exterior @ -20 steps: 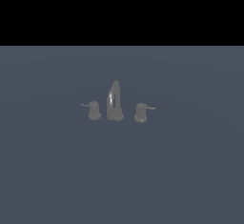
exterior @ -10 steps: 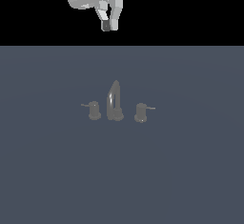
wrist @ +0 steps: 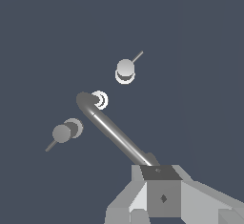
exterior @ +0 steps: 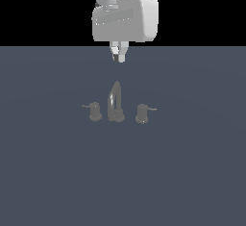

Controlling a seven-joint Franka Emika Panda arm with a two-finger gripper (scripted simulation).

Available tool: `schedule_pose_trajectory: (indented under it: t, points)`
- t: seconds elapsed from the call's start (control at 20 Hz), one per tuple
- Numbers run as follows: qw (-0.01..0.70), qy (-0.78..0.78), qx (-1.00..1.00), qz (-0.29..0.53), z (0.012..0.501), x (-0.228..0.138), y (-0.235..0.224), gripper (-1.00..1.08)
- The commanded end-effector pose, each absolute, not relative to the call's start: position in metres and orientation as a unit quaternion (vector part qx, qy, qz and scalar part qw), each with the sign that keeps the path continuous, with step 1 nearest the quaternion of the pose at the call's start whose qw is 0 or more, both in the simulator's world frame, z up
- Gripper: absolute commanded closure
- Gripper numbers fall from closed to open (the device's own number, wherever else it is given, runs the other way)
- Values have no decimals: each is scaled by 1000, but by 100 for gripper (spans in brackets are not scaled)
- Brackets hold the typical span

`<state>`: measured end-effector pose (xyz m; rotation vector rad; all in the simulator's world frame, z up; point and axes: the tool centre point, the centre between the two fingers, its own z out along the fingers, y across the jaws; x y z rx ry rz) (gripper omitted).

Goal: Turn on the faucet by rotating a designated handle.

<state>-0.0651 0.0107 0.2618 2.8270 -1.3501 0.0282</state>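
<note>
Arm enters from the top edge of the exterior view, its bulky white wrist housing (exterior: 126, 16) hanging vertical with the gripper (exterior: 118, 56) pointing straight down. Gripper hovers in the air over the flat blue-grey surface (exterior: 192, 172), above and in front of the faucet, touching nothing. Fingers (exterior: 121, 53) appear close together with only a sliver of gap and nothing between them; the wrist view shows mainly the grey finger bases (wrist: 162, 197), so the narrow setting is read from the exterior view alone. Faucet (exterior: 116, 104) stands near the middle of the surface, well away from every edge: a tall arched spout on a round base with a short knob on either side, the three pieces in one row, each apart from the next. The handle (exterior: 142, 113) is the knob on the exterior view's right of the spout, upright, its thin lever pointing toward the surface's right edge. Twin knob (exterior: 95, 111) sits on the other side, lever pointing the opposite way. Wrist view looks down on the set: spout (wrist: 112, 132) running diagonally from beneath the gripper, both knobs seen end-on.
</note>
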Motion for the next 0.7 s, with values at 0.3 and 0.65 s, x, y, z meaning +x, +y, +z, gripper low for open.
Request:
schedule_pose_trajectory:
  t: [0.3, 0.65]
  points:
    - [3, -527, 850, 7, 205, -22, -12, 108]
    - [3, -605, 796, 5, 156, 11, -41, 108]
